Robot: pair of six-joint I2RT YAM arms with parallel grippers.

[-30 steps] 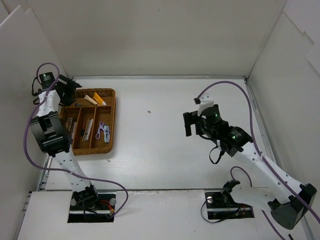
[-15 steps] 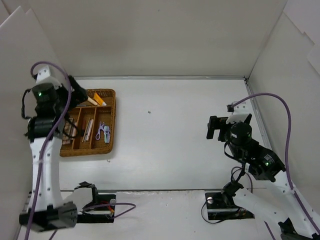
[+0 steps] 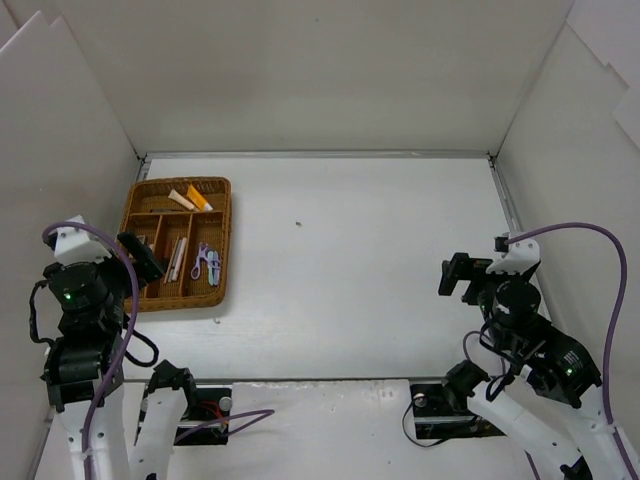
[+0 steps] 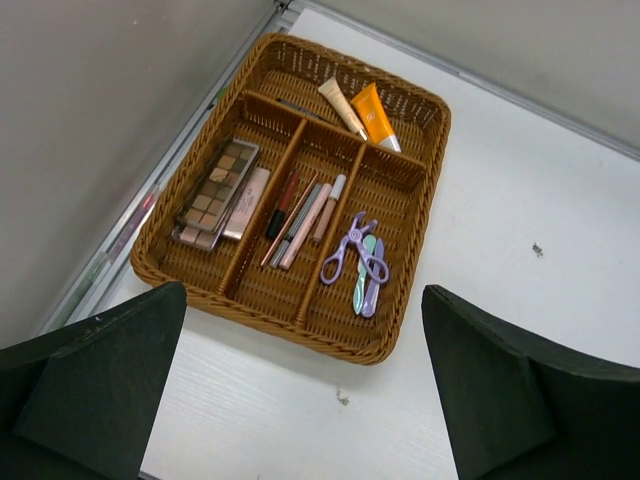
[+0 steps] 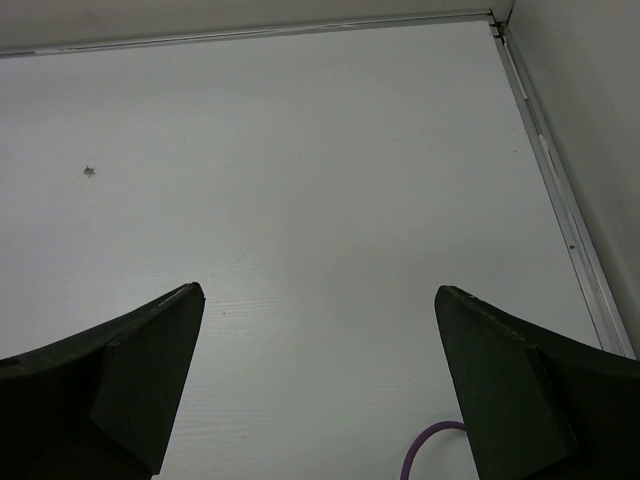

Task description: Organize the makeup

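Note:
The makeup lies in the brown wicker tray at the table's left. In the left wrist view the tray holds an orange tube and a beige tube in the far compartment. An eyeshadow palette lies at the left, pencils in the middle, and purple scissors at the right. My left gripper hangs open above the tray's near edge, its fingers wide apart and holding nothing. My right gripper is open over bare table at the right, empty.
White walls stand close on the left, back and right. A metal strip runs along the table's right edge. A small dark speck marks the table's middle. A purple cable loops below the right gripper.
Both arms have drawn back toward the near edge. The left gripper left the tray's far-left corner and opened wider. The right gripper moved from mid-table to the near right.

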